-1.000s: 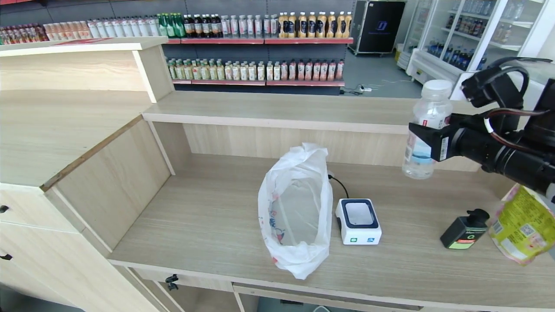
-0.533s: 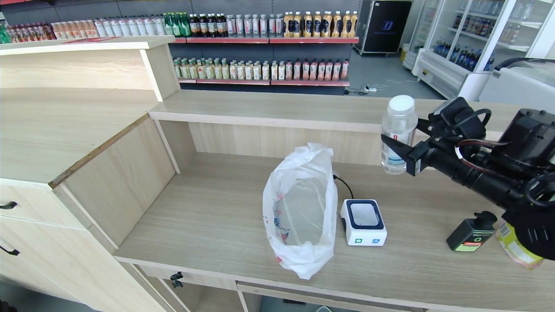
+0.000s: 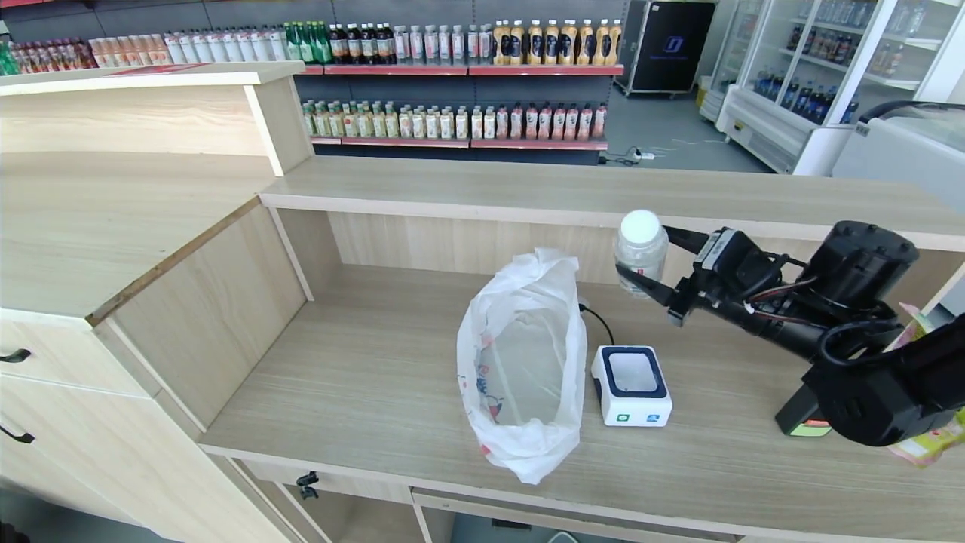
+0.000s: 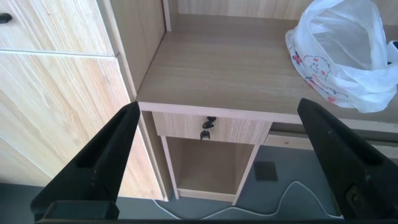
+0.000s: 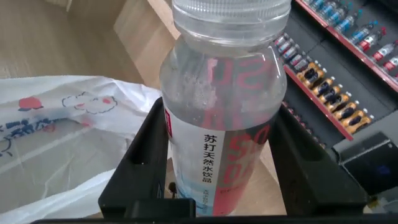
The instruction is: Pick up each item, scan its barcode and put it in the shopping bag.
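**Bottle's in hand, scan step is up next**

You're holding the water bottle up in the air, with the right fingers clamping its body from both sides. The wrist camera is showing the bottle sitting snug between them, cap up and roughly upright. So the pickup looks done for this item and you're sitting in the scan step.

The scanner is lying on the tabletop below those fingers and a bit nearer to you, window facing up, well apart from the bottle. The shopping bag is standing open just beside the scanner, lower down and to the left of the fingers.

Next move, I reckon, is bringing the bottle down over that window and rolling the wrist so the barcode is facing it. I can't tell where the barcode is sitting on the label, so you may be hunting around a bit. A smooth round bottle could be slipping while you're tilting it, so go easy.

The left fingers are spread wide with nothing between them, hanging out past the tabletop's front edge. A dark bottle and a green pouch are waiting on the tabletop, nearer to you and off to the right of the right fingers.
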Controlling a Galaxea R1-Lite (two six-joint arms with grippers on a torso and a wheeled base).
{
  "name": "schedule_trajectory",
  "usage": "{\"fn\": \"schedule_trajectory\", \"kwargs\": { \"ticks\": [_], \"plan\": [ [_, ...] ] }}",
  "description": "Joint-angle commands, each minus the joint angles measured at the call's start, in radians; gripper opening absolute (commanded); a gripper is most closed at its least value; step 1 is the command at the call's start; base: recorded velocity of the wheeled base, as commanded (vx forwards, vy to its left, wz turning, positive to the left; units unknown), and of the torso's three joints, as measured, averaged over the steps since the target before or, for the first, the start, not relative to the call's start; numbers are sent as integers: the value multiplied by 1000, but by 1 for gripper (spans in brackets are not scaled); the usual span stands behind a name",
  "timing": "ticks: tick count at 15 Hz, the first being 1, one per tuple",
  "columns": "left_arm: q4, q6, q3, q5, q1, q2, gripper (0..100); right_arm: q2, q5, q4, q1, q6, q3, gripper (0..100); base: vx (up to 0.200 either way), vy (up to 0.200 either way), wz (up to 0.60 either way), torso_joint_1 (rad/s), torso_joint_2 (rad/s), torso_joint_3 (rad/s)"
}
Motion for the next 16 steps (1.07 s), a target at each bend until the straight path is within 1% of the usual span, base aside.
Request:
{"fn": "schedule_trajectory", "kwargs": {
  "ticks": [1,3,6,8,10,13,16],
  "plan": [
    [0,0,0,0,0,1,100,65,30,-7,1,-12,-21,0,0,0,0,0,0,0],
    [0,0,0,0,0,1,100,105,78,-41,1,-24,-21,0,0,0,0,0,0,0],
    [0,0,0,0,0,1,100,180,125,-127,-14,-36,-29,0,0,0,0,0,0,0],
    [0,0,0,0,0,1,100,216,180,-173,-19,-36,-31,0,0,0,0,0,0,0],
    [0,0,0,0,0,1,100,245,211,-184,-37,-36,-31,0,0,0,0,0,0,0],
    [0,0,0,0,0,1,100,278,225,-184,-59,-36,-43,0,0,0,0,0,0,0],
    [0,0,0,0,0,1,100,309,312,-184,-77,-85,-60,0,0,0,0,0,0,0]
  ]
}}
